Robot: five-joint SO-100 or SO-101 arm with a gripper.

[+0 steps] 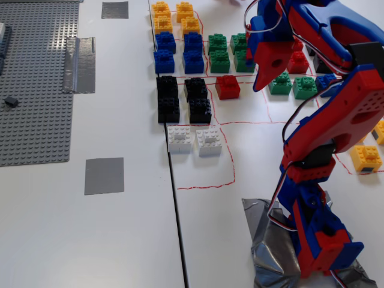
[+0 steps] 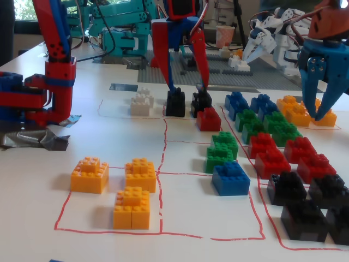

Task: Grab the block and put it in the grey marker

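Where the red pen lines cross on the white surface (image 1: 138, 240) sits the small bright red square plastic block (image 1: 227, 87), studs up, on its own just right of the black bricks (image 1: 183, 99). In the other fixed view the same red block (image 2: 209, 118) rests just near-right of those black bricks (image 2: 185, 102), with the green bricks (image 2: 223, 150) nearer the camera. Nothing has hold of it.

Above and to the left of it in that low view hangs the red and blue end effector (image 2: 185, 89), its two fingers spread fairly wide and pointing down, tips level with the tops of the black bricks and empty. Seen from the higher fixed view, the end effector (image 1: 264, 57) shows only partly, right of the block among the green bricks (image 1: 228, 53), and I cannot judge its opening there.

Far to the left in the higher view lies the flat, roughly square patch of grey duct tape (image 1: 104, 176), bare, well apart from the block and beyond the black seam (image 1: 175, 198) in the surface. Two white bricks (image 1: 194, 139) stand between block and patch, nearer the block. Left of everything lies a grey studded baseplate (image 1: 33, 84), with a wrinkled grey tape strip (image 1: 80, 65) on its right edge. Crumpled tape (image 1: 270, 246) holds down the arm's base.
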